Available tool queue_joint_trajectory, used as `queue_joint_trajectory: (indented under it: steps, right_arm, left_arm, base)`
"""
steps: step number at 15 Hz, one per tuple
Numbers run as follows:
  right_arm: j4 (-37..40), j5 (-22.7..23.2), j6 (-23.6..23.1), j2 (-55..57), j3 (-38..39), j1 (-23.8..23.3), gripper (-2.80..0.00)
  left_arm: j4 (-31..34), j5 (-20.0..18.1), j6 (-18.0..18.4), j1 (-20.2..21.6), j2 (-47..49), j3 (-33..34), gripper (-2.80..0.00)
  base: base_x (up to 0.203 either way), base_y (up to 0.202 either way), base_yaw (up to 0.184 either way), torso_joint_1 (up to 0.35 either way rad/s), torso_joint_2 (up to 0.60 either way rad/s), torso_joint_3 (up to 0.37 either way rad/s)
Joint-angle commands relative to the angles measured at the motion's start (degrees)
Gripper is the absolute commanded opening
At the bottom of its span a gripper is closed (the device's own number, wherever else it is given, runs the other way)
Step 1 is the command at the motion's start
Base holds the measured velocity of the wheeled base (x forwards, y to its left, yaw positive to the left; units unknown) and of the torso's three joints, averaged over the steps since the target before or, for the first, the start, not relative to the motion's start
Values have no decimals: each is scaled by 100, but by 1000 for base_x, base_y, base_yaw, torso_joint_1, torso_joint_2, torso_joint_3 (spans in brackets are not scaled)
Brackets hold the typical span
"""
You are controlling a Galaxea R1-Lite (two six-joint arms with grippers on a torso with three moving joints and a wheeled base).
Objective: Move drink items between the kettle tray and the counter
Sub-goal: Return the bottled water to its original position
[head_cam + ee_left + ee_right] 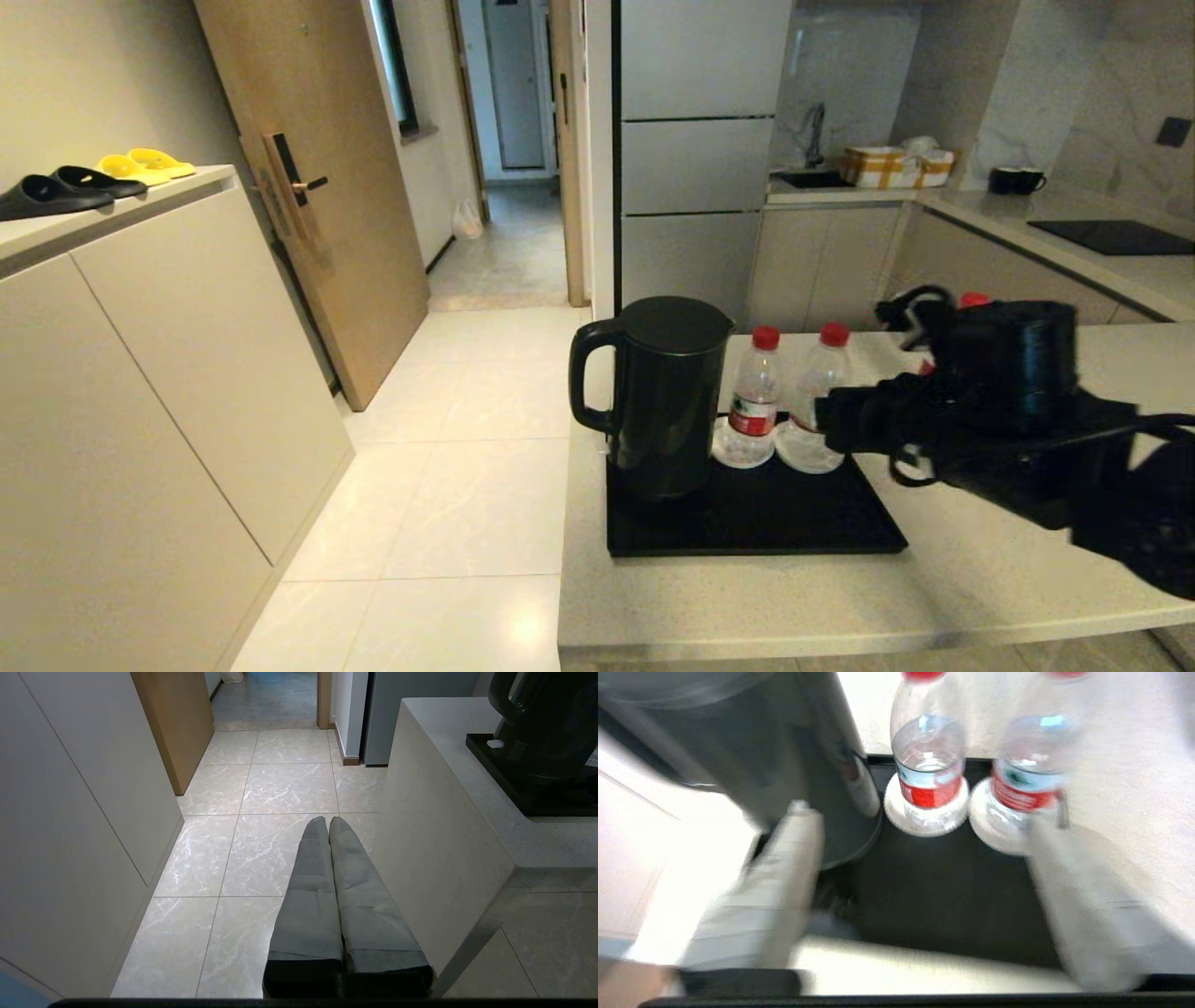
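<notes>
Leftmost, beyond the desk (747, 597) edge: left end effector (328, 826) parked low over the tiled floor (261, 835), fingers pressed together, nothing held. Next, on the light speckled desk, the black kettle tray (775, 523), carrying the black kettle (658, 392) at its left end, handle turned outward to the left. Just right of the kettle, two small clear water bottles upright at the tray's far edge, each on a round white coaster: first bottle (754, 397) with red cap and red-and-white label, second bottle (817, 392) close beside it, partly hidden in the head view behind the dark arm. Further right, a third red cap (973, 300) peeking over the wrist housing, body of that bottle hidden, so resting place not clear. Right end effector (924, 868) hovering above the tray's bare near half, aimed toward the two bottles, fingers (784, 877) spread wide, one close to the kettle's base and the other (1069, 882) in line with the second bottle, gripping nothing. Rightmost and far back, a black cooktop (1116, 236) and black mugs (1016, 180) on the rear worktop.
</notes>
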Motion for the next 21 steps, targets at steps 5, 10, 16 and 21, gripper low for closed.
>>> queue_joint_trajectory:
  steps: [5, 10, 16, 21]
  right_arm:
    - [3948, 399, 767, -4392, 205, 76, -280]
    - [6650, 1605, 1294, -6035, -338, 113, -280]
    - [5972, 2635, 2253, -5834, -332, -131, -280]
    - [4414, 1496, 2797, -3704, -170, -296, -280]
  left_arm:
    - [1, 2, 0, 6, 7, 1, -280]
    - [1, -3, 0, 6, 7, 1, -280]
    - [1, 6, 0, 6, 7, 1, -280]
    - [1, 6, 0, 6, 7, 1, -280]
  base:
    - [0, 0, 0, 0, 0, 0]
    - [0, 0, 0, 0, 0, 0]
    - [0, 0, 0, 0, 0, 0]
    - [0, 0, 0, 0, 0, 0]
